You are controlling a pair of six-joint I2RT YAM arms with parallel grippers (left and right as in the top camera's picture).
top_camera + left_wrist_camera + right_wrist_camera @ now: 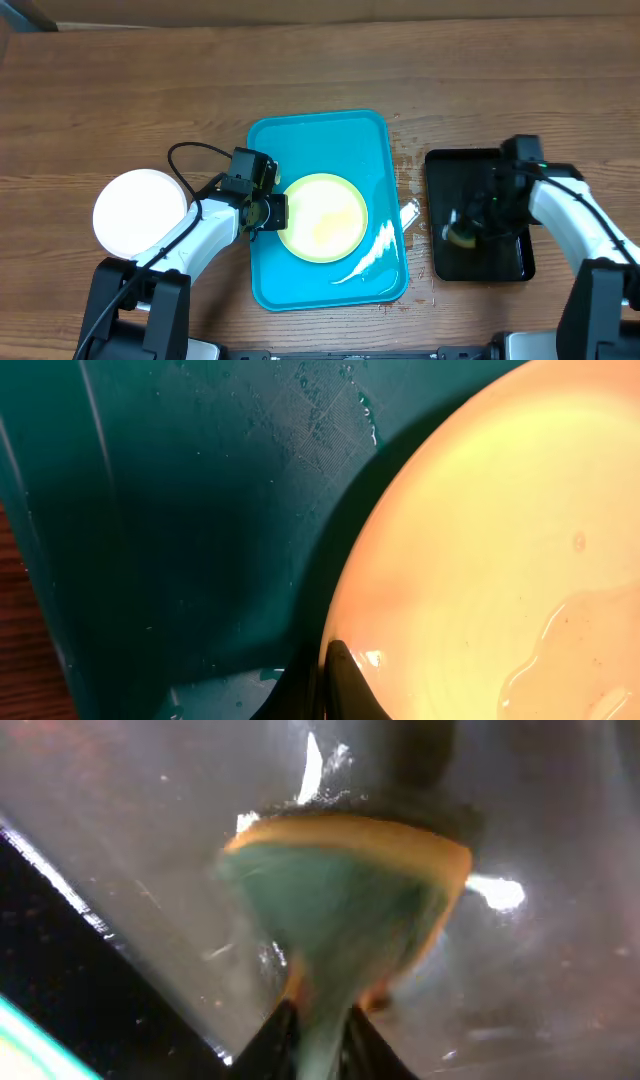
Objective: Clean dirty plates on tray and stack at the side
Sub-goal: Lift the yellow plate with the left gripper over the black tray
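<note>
A pale yellow-green plate [322, 216] lies in the turquoise tray [300, 140]; it is wet, with no clear smear. My left gripper [270, 211] is shut on the plate's left rim; in the left wrist view one finger [335, 680] lies on the plate [500, 540] over the tray floor [200, 510]. A white plate [140, 210] sits on the table left of the tray. My right gripper [470, 228] is letting go of a green and yellow sponge [345, 905] over the black tray [455, 180]; its fingers [315, 1030] are at the sponge's lower end. A third plate is out of view.
Water pools on the turquoise tray's right side [375, 250], and drops lie on the table between the two trays [410, 215]. The black tray's wet floor [560, 840] fills the right wrist view. The table is brown wood [150, 90].
</note>
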